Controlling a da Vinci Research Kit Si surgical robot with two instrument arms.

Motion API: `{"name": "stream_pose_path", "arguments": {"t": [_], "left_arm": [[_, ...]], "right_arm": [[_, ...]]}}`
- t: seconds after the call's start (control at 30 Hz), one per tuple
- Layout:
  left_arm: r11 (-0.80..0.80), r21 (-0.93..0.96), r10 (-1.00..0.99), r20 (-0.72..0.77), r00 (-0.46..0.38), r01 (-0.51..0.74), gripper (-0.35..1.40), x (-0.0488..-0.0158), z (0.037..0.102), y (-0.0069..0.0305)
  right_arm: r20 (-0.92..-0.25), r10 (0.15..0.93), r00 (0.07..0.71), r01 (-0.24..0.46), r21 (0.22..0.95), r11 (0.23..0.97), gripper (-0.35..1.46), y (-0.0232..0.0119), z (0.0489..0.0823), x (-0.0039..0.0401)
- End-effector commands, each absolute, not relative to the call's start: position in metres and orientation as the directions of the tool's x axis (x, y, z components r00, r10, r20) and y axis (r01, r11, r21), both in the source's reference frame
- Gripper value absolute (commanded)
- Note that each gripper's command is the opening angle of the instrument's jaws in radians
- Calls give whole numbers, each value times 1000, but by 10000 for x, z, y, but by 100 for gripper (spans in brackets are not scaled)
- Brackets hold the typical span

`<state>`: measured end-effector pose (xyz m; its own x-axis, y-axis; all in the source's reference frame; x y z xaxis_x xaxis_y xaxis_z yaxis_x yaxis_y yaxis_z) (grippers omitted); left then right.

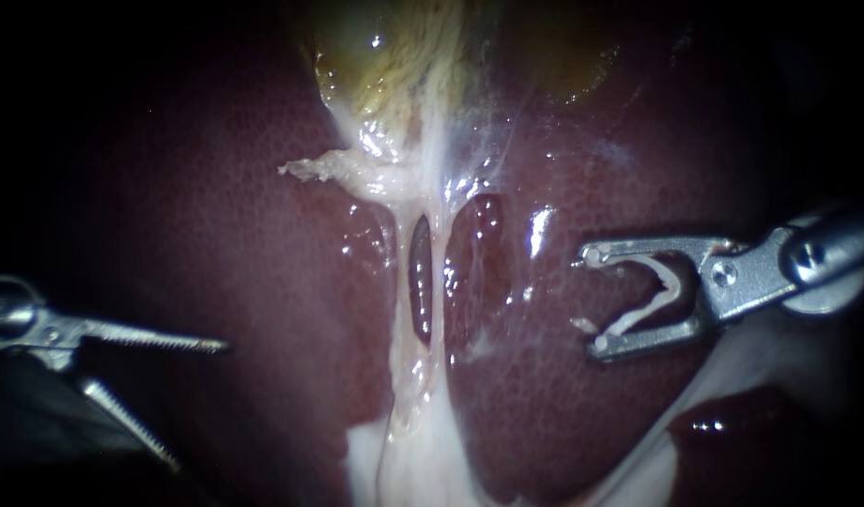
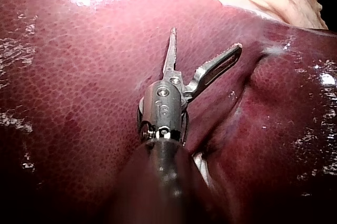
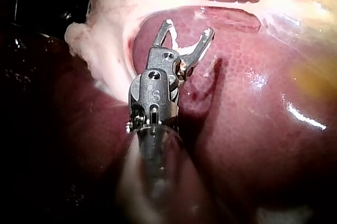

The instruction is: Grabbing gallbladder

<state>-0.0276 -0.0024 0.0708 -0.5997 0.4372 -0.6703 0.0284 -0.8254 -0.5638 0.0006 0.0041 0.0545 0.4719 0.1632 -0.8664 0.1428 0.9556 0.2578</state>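
The yellow-green gallbladder (image 1: 394, 56) lies at the top of the endoscope view. Pale strands of tissue (image 1: 430, 235) run down from it over the dark red liver (image 1: 216, 216), with a slit-like window between two of them. My left instrument (image 1: 199, 406) is at the lower left, well away from the gallbladder. Its toothed jaws are open and hold nothing; they hover over bare liver (image 2: 79, 103) in the left wrist view (image 2: 205, 42). My right instrument (image 1: 592, 300) comes in from the right, its jaws standing wide apart with a white clip (image 1: 657, 291) seated between them.
A ragged white tag of tissue (image 1: 315, 169) sticks out to the left below the gallbladder. White fatty tissue (image 1: 413, 460) spreads at the lower middle. In the right wrist view a lumpy white mass (image 3: 100, 39) lies beside the right instrument (image 3: 187, 31).
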Motion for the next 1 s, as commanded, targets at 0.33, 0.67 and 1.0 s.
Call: {"name": "stream_pose_path", "arguments": {"t": [0.33,0.67,1.0], "left_arm": [[-828,-561,455,-663,-595,-7,128,-275,697,-11],[-833,-535,515,-655,-554,-142,120,-281,653,51],[-826,-461,562,-726,-396,-326,116,-291,594,149]], "right_arm": [[-867,163,472,143,258,956,50,41,545,5],[-867,163,472,143,258,955,50,41,544,5],[-867,163,471,144,258,955,50,40,543,5]]}}
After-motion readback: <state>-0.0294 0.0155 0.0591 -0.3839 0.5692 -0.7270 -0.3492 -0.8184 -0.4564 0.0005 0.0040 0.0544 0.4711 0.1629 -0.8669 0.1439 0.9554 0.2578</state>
